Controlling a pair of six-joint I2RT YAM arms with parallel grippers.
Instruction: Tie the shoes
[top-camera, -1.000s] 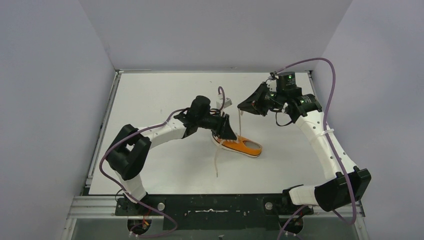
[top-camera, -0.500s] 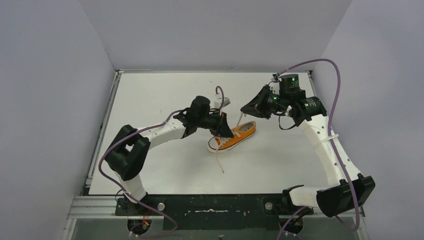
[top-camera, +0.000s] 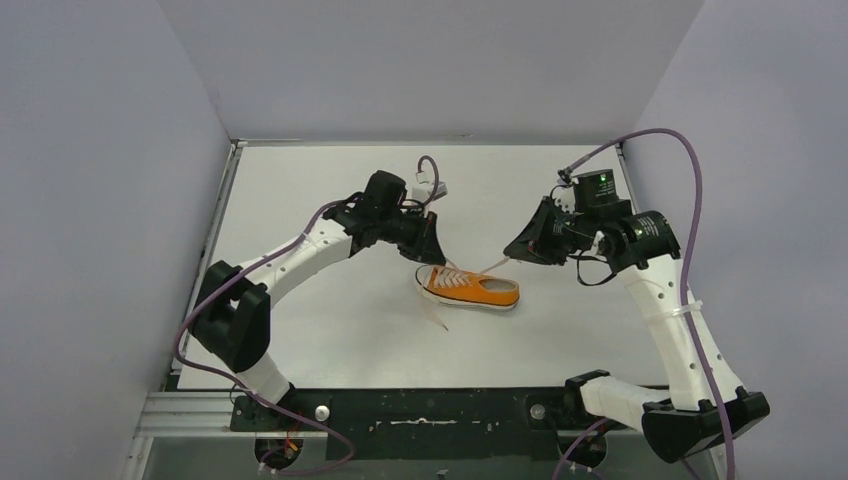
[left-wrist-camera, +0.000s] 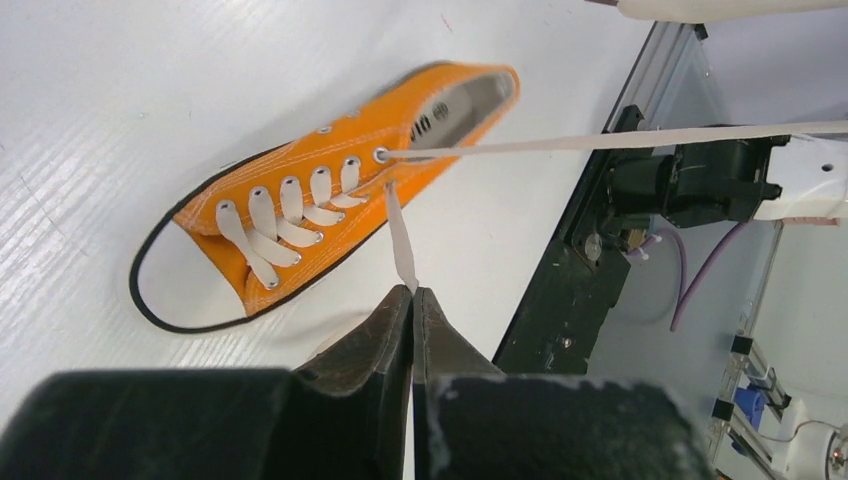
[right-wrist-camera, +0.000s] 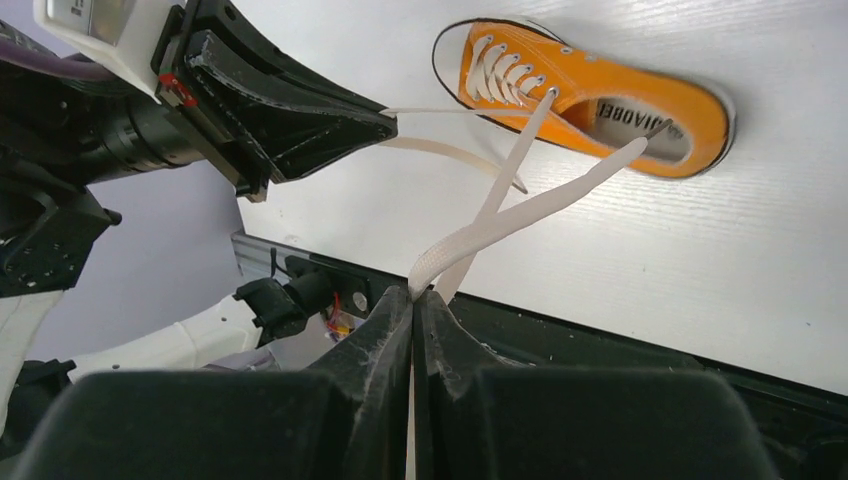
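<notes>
The orange sneaker (top-camera: 468, 288) lies on its sole mid-table, white toe cap to the left, heel to the right. My left gripper (top-camera: 432, 245) hangs just above and behind the toe, shut on one whitish lace (left-wrist-camera: 400, 240) that rises from the top eyelets of the shoe (left-wrist-camera: 390, 120). My right gripper (top-camera: 510, 250) is right of and above the shoe, shut on the other lace (right-wrist-camera: 520, 215), folded in two strands and pulled taut from the shoe (right-wrist-camera: 575, 85). A loose lace end (top-camera: 437, 315) trails on the table in front of the toe.
The white table (top-camera: 330, 330) is walled by grey panels at the left, back and right. A black base rail (top-camera: 420, 410) runs along the near edge. Purple cables (top-camera: 690, 200) loop off both arms.
The shoe has swung round and settled flat, toe left. My left gripper has moved back and left with its lace. My right gripper has moved right and nearer, drawing its lace taut.
</notes>
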